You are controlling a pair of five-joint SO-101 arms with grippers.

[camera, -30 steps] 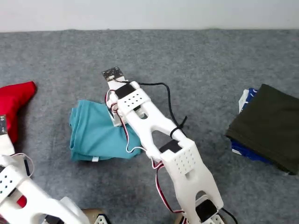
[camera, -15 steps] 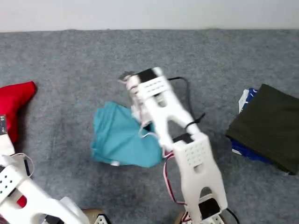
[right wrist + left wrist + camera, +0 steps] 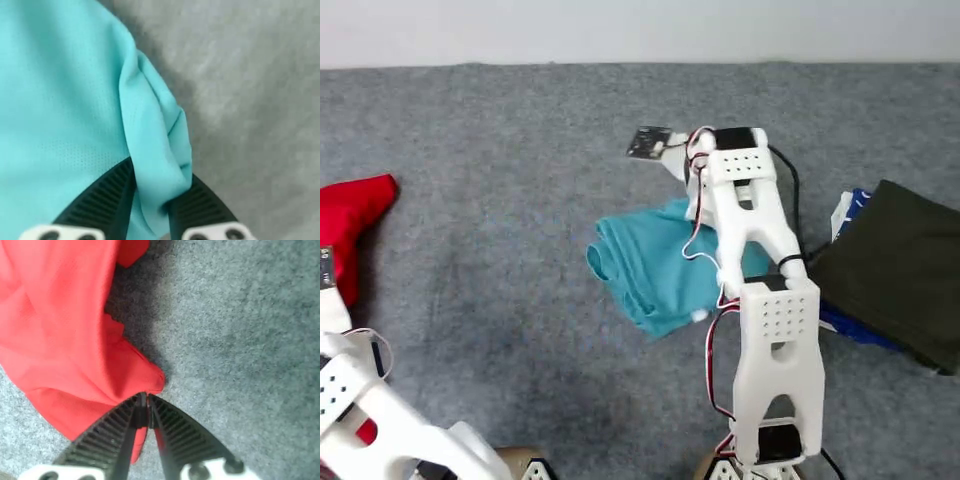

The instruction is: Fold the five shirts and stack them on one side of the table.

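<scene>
A teal shirt lies roughly folded on the grey table, right of centre. My right gripper holds its far right edge. Up close, the right gripper is shut on a bunched fold of the teal shirt. A red shirt lies crumpled at the left edge. My left gripper is shut, its tips resting at the rim of the red shirt. The left arm stands at the lower left corner.
A stack of folded shirts sits at the right edge, with a dark green shirt on top and a blue one under it. Bare grey table spreads between the red shirt and the teal one.
My right gripper has dragged the teal shirt from left of centre to the right, close to the stack. The left arm and the red shirt have stayed put.
</scene>
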